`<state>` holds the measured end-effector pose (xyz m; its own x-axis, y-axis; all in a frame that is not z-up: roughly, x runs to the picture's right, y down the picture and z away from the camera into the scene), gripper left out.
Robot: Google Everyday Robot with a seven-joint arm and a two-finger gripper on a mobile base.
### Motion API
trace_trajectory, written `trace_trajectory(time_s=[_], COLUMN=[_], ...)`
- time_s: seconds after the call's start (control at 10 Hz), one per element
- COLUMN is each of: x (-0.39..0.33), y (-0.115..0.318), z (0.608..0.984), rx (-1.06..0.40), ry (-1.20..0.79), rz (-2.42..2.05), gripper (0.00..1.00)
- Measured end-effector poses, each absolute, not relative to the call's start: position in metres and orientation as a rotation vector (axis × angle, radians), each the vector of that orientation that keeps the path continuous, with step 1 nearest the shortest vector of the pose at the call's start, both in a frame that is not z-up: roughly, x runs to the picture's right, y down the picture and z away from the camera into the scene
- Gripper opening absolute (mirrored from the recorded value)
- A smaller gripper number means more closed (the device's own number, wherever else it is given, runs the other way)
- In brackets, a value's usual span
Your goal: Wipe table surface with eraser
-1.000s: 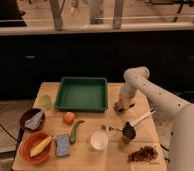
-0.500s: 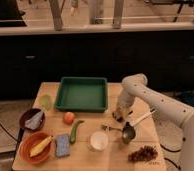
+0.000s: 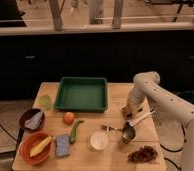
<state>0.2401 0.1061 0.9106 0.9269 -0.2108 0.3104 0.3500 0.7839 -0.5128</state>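
One broad table surface (image 3: 117, 95) spreads beneath the gripper (image 3: 127, 113), which is low over its right side. The green tray (image 3: 81, 93) sits to the gripper's left, apart from it. An orange bowl (image 3: 34, 148) lies far to its lower left. A metal ladle (image 3: 128, 132) rests just in front of it. Smallest, the eraser (image 3: 125, 109) is clamped between its closed fingers, down at the tabletop.

Matt wood table surface (image 3: 117, 94) under jaws; smooth plastic tray (image 3: 81, 107).
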Motion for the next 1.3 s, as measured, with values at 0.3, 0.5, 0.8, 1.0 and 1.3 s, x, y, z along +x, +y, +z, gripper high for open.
trace_trajectory(time_s=[0.3,0.5,0.8,1.0,1.3], x=[0.220,0.189,0.160,0.164,0.207], y=[0.084,0.088,0.117,0.140,0.143], z=[0.926,0.923,0.902,0.888,0.887], rx=[-0.592,-0.593,-0.601,-0.616,-0.619], ry=[-0.238,-0.263,-0.313,-0.323,-0.284], rz=[-0.332,-0.384,-0.458,-0.474,-0.433], gripper=[0.04,0.04,0.04,0.04,0.04])
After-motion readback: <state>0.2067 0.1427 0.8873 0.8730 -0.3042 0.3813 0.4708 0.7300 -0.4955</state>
